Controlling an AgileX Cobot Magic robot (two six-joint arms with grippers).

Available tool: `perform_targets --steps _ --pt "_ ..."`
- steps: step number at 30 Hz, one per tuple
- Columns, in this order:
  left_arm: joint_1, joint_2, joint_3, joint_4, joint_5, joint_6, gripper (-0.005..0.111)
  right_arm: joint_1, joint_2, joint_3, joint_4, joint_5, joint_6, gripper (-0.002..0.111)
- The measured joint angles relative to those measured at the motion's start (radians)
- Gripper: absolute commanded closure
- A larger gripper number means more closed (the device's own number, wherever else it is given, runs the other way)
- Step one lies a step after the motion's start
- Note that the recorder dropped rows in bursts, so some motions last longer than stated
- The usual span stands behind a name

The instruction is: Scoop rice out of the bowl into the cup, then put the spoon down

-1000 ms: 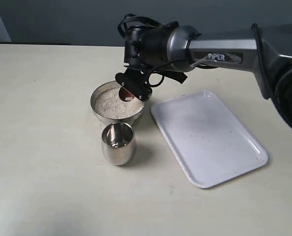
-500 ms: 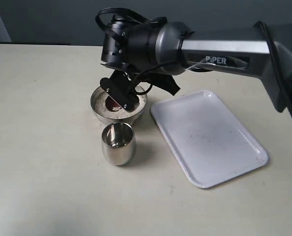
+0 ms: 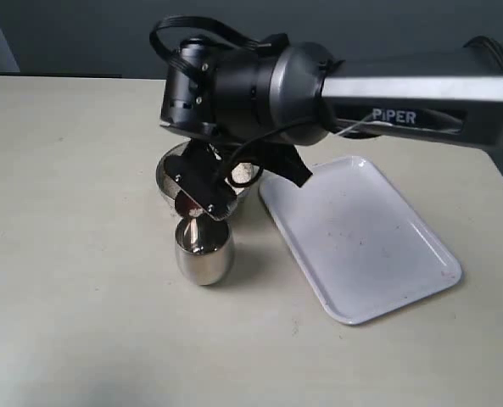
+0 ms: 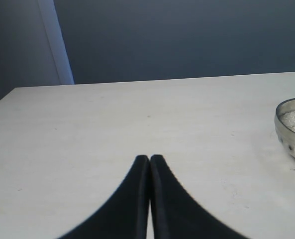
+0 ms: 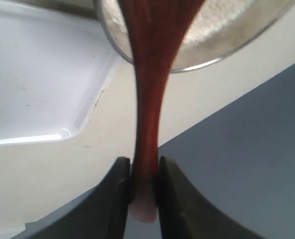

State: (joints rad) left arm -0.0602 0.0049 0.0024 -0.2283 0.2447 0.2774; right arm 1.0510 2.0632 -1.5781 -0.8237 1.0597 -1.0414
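My right gripper (image 3: 202, 193) reaches across from the right and is shut on the slim handle of the reddish-brown wooden spoon (image 5: 148, 99). The spoon's scoop (image 3: 187, 206) hangs just above the rim of the small steel cup (image 3: 204, 248). Right behind the cup stands the steel bowl (image 3: 163, 174), mostly hidden by the arm, with white rice (image 3: 243, 173) showing in it. The right wrist view shows my right gripper (image 5: 144, 172) clamping the handle's end, with the bowl of rice (image 5: 227, 30) beyond. My left gripper (image 4: 149, 159) is shut and empty, well above the table, with the bowl (image 4: 290, 130) off to its side.
A white rectangular tray (image 3: 361, 237) lies on the beige table just right of the bowl and cup, with a few specks on it. The thick grey arm (image 3: 404, 89) spans the upper right of the exterior view.
My right gripper has carried the spoon out of the bowl and forward, from over the rice to just above the cup. The left gripper was already shut and has not moved.
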Motion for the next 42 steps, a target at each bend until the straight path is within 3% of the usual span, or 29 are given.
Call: perform_targets --steps 15,29,42 --pt "0.0 0.0 0.0 0.0 0.0 0.0 0.106 0.035 -0.002 0.035 -0.092 -0.019 0.077 0.109" --pt "0.0 0.0 0.0 0.0 0.0 0.0 0.106 0.077 -0.002 0.172 -0.34 -0.088 0.385 0.109" --pt "0.0 0.0 0.0 0.0 0.0 0.0 0.106 0.095 -0.002 0.175 -0.348 -0.079 0.488 0.109"
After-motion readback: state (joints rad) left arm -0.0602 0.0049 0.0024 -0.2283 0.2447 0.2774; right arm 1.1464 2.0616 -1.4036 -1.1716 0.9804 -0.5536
